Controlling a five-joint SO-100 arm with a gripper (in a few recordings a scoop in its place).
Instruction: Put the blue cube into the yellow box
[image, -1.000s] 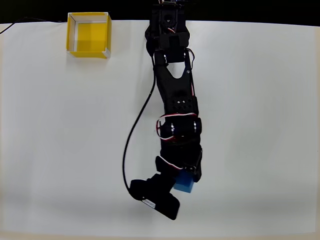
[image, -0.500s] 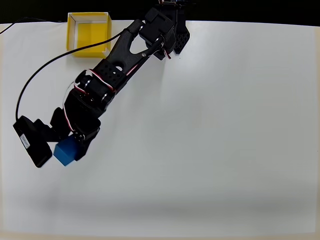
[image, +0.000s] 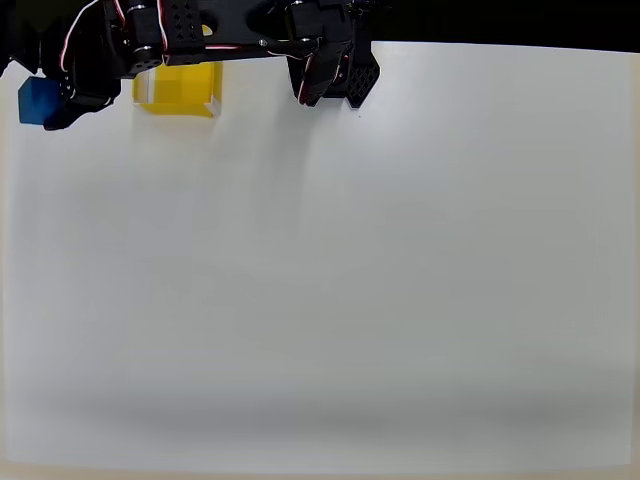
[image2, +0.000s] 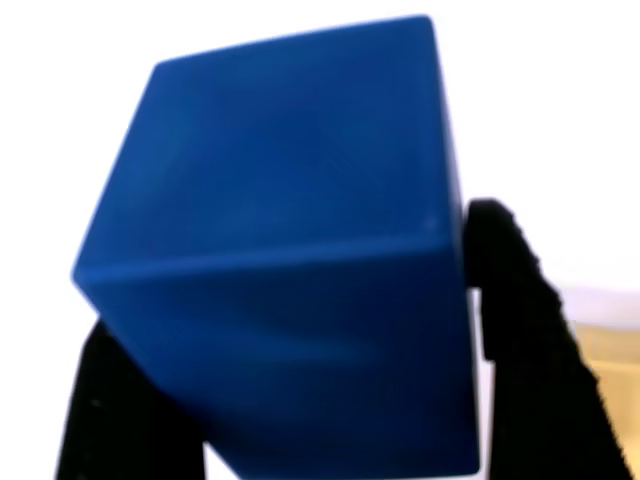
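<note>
The blue cube (image2: 280, 250) is up in the claw (image: 62, 95), clamped between two black fingers (image2: 520, 330) that press on opposite faces, one at about eight o'clock and one at about four o'clock in the wrist view, with the block sitting skewed between them so an edge runs across the middle. From above, the cube (image: 38, 100) sits at the far ten o'clock corner of the picture, just to the nine o'clock side of the yellow box (image: 178, 90), which is partly covered by the black arm (image: 200, 25) stretched across it. The block looks solid, light and stiff, with plain matte faces that should not slip much; flat opposite faces are the sensible place to hold it, and the tilted seat now suggests it could twist a little on release. To my eye the cube has been carried past the box toward nine o'clock, so it needs bringing back toward three o'clock until it hangs over the opening. The box has thin whitish walls and not much spare width, so a crooked drop might catch a rim. It sits near the twelve o'clock edge of the white tabletop (image: 350, 280), and that dark edge leaves little room there, while everything toward six o'clock is open.
</note>
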